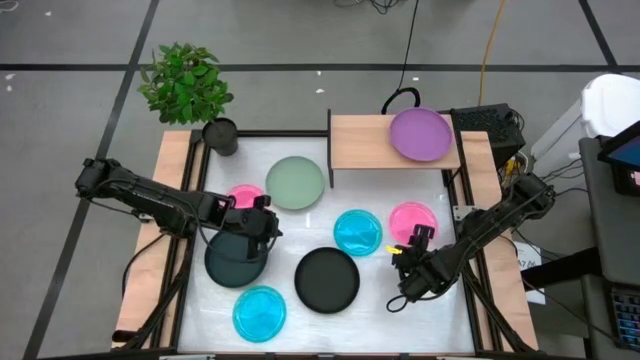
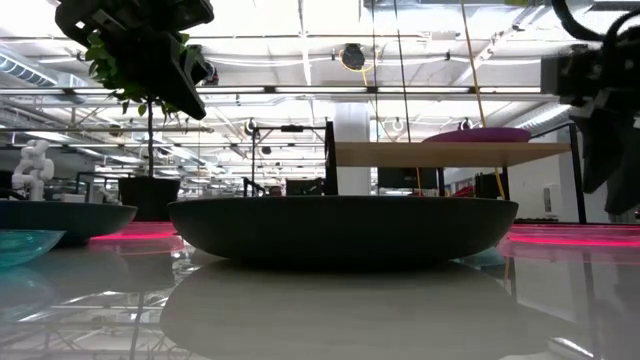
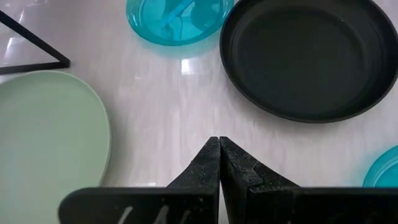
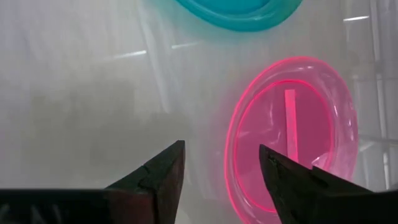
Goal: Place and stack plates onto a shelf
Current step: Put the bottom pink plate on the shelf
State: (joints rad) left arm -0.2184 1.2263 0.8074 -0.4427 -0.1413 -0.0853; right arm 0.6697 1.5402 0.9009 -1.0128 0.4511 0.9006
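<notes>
The shelf [image 1: 370, 145] stands at the table's far edge with the purple plate [image 1: 420, 133] on it. The other plates lie flat on the table: pale green [image 1: 295, 183], pink [image 1: 243, 195], pink [image 1: 412, 218], cyan [image 1: 357, 231], cyan [image 1: 259, 312], black [image 1: 327, 279] and black [image 1: 232, 262]. My left gripper [image 3: 219, 149] is shut and hovers above the table between the green plate [image 3: 50, 137] and the middle black plate [image 3: 305, 56]. My right gripper [image 4: 221, 162] is open and hovers next to the right pink plate [image 4: 292, 130], at its edge nearer the table's middle.
A potted plant [image 1: 190, 85] stands at the far left corner. Wooden rails [image 1: 160, 240] run along the table's left and right sides. Bare table shows between the middle black plate and my right gripper [image 1: 408, 248]. In the low view the shelf [image 2: 450, 153] stands behind the black plate [image 2: 340, 230].
</notes>
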